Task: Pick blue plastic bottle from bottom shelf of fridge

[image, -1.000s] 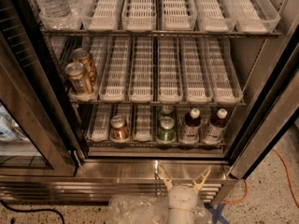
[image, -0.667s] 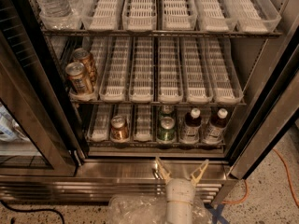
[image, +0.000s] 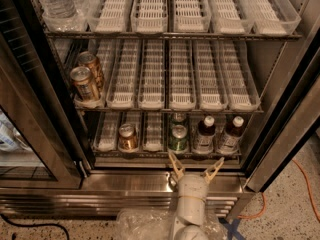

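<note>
Hovering just before the steel base of the open stainless-steel, glass-door fridge, the white two-finger gripper holds its tan fingers spread wide, gripping nothing. On the bottom wire shelf, two dark, white-capped plastic bottles stand far right; whether either is blue cannot be told.

Three shelves are counted in the fridge: two water bottles up top, two cans in the middle; on the bottom shelf, one brown can, two green cans, two dark bottles. One gripper is seen just below it, jaws apart.
</note>
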